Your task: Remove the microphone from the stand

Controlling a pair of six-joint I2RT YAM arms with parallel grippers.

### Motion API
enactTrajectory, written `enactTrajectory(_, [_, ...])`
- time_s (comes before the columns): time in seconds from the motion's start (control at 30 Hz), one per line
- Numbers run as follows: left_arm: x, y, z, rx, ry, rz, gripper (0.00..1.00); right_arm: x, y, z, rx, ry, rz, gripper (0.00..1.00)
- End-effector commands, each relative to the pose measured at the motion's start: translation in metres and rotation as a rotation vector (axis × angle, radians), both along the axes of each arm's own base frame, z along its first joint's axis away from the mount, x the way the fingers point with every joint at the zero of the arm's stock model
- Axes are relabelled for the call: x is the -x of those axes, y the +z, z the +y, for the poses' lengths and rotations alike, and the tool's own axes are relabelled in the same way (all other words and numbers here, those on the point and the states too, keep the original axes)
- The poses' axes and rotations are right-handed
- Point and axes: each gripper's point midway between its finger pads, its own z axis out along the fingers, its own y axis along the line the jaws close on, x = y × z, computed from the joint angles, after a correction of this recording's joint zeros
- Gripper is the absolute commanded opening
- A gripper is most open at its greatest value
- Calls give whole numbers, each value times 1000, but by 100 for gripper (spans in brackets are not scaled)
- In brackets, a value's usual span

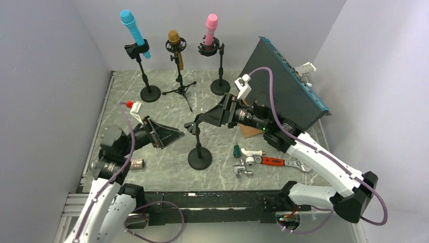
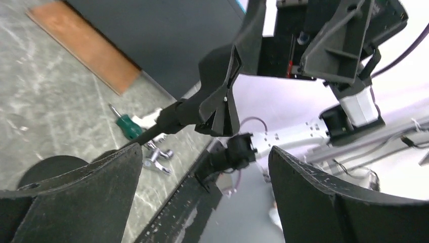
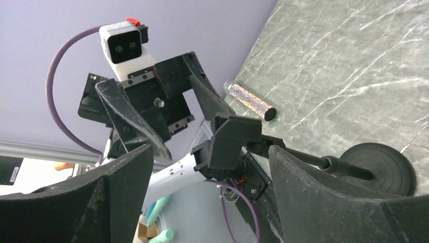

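The left tool (image 1: 173, 140) gapes wide, holding nothing. The right tool (image 1: 197, 121) stands open about the stand's empty clip (image 3: 230, 144). The microphone (image 3: 250, 100) lies on the tabletop (image 1: 167, 106).

Pale lavender walls (image 1: 45, 76) around a scratched grey marble-patterned tabletop (image 1: 162, 167), in even light.

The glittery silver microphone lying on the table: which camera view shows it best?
The right wrist view: the microphone lies there at full length, its glitter clear. The top external view shows it only small, close beside the left arm. The left wrist view does not show it.
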Motion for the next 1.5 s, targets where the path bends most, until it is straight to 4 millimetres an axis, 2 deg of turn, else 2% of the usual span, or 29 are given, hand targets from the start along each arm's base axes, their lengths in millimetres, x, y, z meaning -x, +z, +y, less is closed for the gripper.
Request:
enactTrajectory(0.0, [-6,18,-28,15,-73,-48,96,-7,18,10,-35,26,-24,84])
enactTrajectory(0.1, [-11,22,-43,-4,-82,-39,93,-11,14,16,-29,43,-15,79])
enactTrajectory(0.27, [-20,15,-57,-48,-94,17,82,-20,3,18,-10,27,-12,75])
enactTrajectory(0.4, [-22,12,-56,-62,-80,25,77,-25,-2,22,-10,33,-10,71])
enactTrajectory(0.6, [-23,2,-53,-86,-59,59,72,-25,-7,32,-29,79,4,60])
enactTrajectory(0.7, [-23,-9,-52,-126,-59,99,70,-25,-16,35,-37,88,19,53])
enactTrajectory(0.77, [-20,-15,-52,-130,-68,107,72,-25,-27,36,-26,98,37,46])
enactTrajectory(0.93, [-7,-20,-44,-139,-59,110,98,-23,-63,35,-5,95,104,24])
enactTrajectory(1.1, [9,-20,-29,-170,-18,112,99,-18,-98,33,31,106,155,5])
enactTrajectory(1.3, [30,-3,-5,-164,66,70,99,-13,-141,21,113,78,201,1])
enactTrajectory(1.47, [43,-7,9,-191,106,81,99,-10,-174,10,169,41,229,0])
